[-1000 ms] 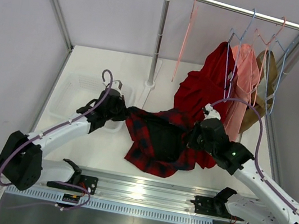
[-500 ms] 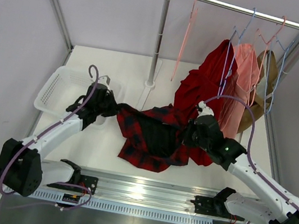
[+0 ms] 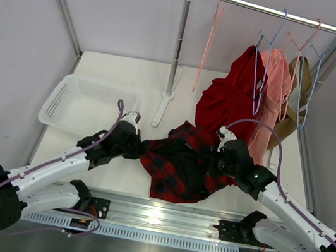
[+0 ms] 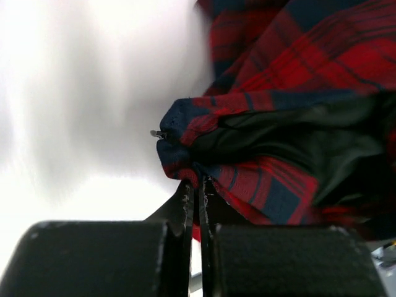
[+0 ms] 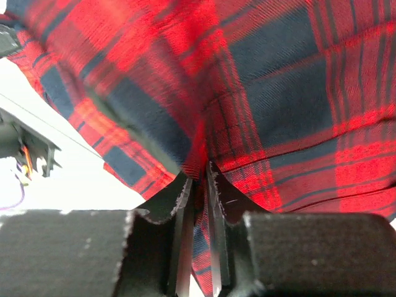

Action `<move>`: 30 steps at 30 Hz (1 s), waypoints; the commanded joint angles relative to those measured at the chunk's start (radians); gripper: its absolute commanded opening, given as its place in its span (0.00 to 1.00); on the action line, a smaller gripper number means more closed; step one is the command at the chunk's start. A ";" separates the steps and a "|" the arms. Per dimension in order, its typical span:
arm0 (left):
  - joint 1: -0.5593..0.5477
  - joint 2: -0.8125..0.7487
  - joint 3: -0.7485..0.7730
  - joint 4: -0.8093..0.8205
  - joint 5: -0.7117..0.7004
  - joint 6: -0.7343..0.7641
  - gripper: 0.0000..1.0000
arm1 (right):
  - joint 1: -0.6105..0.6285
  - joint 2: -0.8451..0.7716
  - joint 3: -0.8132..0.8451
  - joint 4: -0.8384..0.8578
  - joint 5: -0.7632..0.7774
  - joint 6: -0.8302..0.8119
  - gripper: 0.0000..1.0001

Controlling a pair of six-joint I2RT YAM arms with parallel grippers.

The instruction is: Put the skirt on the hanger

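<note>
Wrist views show left fingers (image 4: 187,198) and right fingers (image 5: 184,189) each clamped on the skirt (image 3: 181,166). Top view shows it slung between them over the worktop (image 3: 112,72), nearer the bases than 1 s ago.

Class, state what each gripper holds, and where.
Both hold the skirt: left gripper pinches its left corner, right gripper a fold on its right side.

Left claw (image 4: 193,193) pinching skirt (image 4: 291,124) edge

Soft woven plaid cloth skirt (image 3: 177,166) with smooth black lining; matt black fingers (image 5: 173,199)
</note>
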 commanded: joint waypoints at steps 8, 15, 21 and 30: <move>-0.107 -0.057 -0.100 -0.103 -0.140 -0.099 0.37 | -0.001 -0.019 -0.065 0.051 -0.022 -0.020 0.28; -0.122 -0.114 0.000 -0.131 -0.156 0.018 0.58 | 0.005 -0.033 0.012 -0.044 0.058 -0.024 0.55; -0.121 -0.119 0.081 -0.160 -0.122 0.078 0.64 | 0.013 -0.044 0.078 -0.106 0.092 -0.027 0.70; -0.121 -0.131 0.140 -0.174 -0.037 0.162 0.70 | 0.022 -0.032 0.176 -0.144 0.101 -0.024 0.82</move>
